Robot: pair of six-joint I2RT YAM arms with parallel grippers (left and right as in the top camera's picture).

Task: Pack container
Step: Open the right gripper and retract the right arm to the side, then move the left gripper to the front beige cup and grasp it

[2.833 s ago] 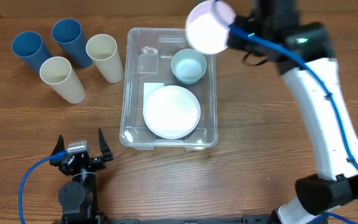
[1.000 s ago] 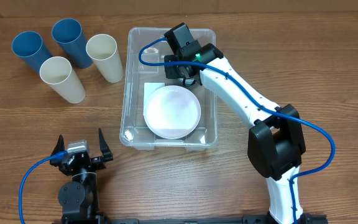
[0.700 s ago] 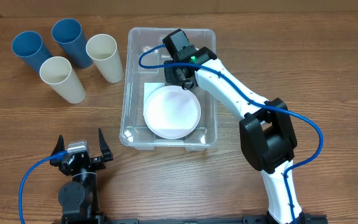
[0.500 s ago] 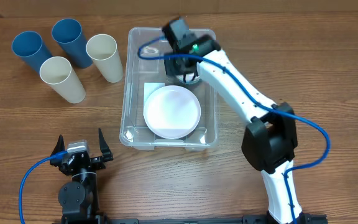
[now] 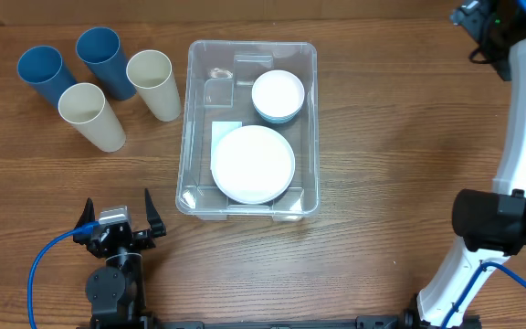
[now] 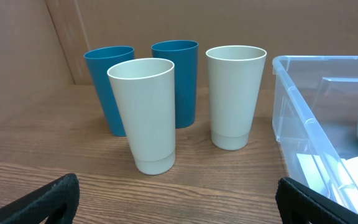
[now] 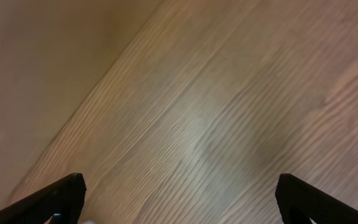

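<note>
At the middle of the wooden worktop [image 5: 391,137] sits the container [image 5: 186,137], holding a white plate [image 5: 253,164] at its near end and, beyond that, a white bowl [image 5: 278,91] nested in a teal bowl [image 5: 279,119]. Two blue cups [image 5: 40,73] and two cream cups [image 5: 90,114] stand upright to its left. The left gripper [image 5: 117,203] sits by the near edge, jaws apart. The right gripper [image 7: 179,199] is at the far right corner, jaws wide apart over bare wood.
</note>
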